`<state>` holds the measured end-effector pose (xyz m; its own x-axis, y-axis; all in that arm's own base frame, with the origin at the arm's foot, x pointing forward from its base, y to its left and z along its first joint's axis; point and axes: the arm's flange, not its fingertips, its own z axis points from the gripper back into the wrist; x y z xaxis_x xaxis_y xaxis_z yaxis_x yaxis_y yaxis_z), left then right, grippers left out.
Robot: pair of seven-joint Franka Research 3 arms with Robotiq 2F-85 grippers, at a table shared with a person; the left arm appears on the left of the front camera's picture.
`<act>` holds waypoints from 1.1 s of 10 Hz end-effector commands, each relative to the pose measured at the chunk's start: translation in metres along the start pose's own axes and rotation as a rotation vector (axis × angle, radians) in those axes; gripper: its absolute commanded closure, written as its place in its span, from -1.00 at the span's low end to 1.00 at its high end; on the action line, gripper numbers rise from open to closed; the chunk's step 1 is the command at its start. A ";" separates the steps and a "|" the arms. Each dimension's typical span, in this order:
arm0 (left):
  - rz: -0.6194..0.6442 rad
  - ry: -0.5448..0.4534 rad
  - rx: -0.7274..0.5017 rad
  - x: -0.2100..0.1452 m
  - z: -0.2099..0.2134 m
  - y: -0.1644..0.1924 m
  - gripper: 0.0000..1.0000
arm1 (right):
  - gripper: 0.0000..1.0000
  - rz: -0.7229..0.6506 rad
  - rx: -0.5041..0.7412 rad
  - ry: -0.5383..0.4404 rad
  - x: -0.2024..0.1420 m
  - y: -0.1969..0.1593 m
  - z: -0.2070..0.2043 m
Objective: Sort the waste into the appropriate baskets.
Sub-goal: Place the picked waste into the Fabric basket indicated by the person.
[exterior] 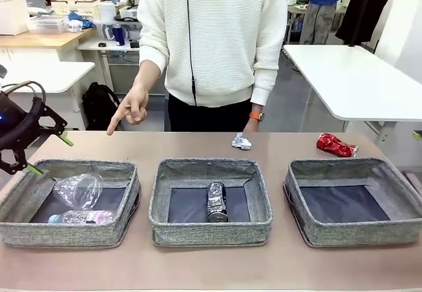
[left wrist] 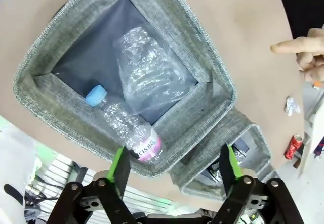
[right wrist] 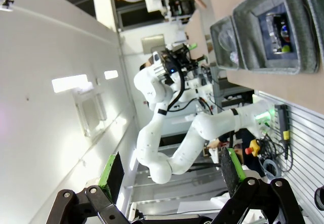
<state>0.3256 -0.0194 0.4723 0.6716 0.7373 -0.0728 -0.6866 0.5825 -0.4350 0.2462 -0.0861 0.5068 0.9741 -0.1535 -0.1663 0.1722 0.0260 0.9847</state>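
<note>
Only one bit of print I can actually read: the pink label point(left wrist: 147, 148) on the clear plastic bottle point(left wrist: 124, 123), seen from the left wrist. Dark letters on it say something like "CIS 8.0", with the start of the word curving out of sight. That label end lies just ahead of the left jaws, close to one green pad point(left wrist: 120, 166), inside the basket point(left wrist: 45, 90). The crushed red can point(exterior: 335, 145), well away from those jaws across the bench, has pale markings way too small to make out. Same with the crushed dark can point(exterior: 216, 202), its print's just a blur.
</note>
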 end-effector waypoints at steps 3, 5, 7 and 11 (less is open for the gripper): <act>0.015 0.057 -0.106 -0.011 0.000 0.010 -1.00 | -1.00 0.012 0.003 0.007 -0.002 0.001 0.002; 0.036 0.188 -0.318 -0.013 0.010 0.004 -1.00 | -1.00 0.012 0.003 0.007 -0.002 0.001 0.002; 0.092 0.367 -0.666 -0.008 0.026 0.000 -1.00 | -1.00 0.012 0.003 0.007 -0.002 0.001 0.002; 0.182 0.410 -1.151 -0.002 0.052 0.004 -1.00 | -1.00 0.012 0.003 0.007 -0.002 0.001 0.002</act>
<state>0.3213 0.0059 0.5526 0.7391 0.5241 -0.4232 -0.3467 -0.2427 -0.9060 0.2461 -0.0861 0.5068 0.9741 -0.1535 -0.1662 0.1721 0.0260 0.9847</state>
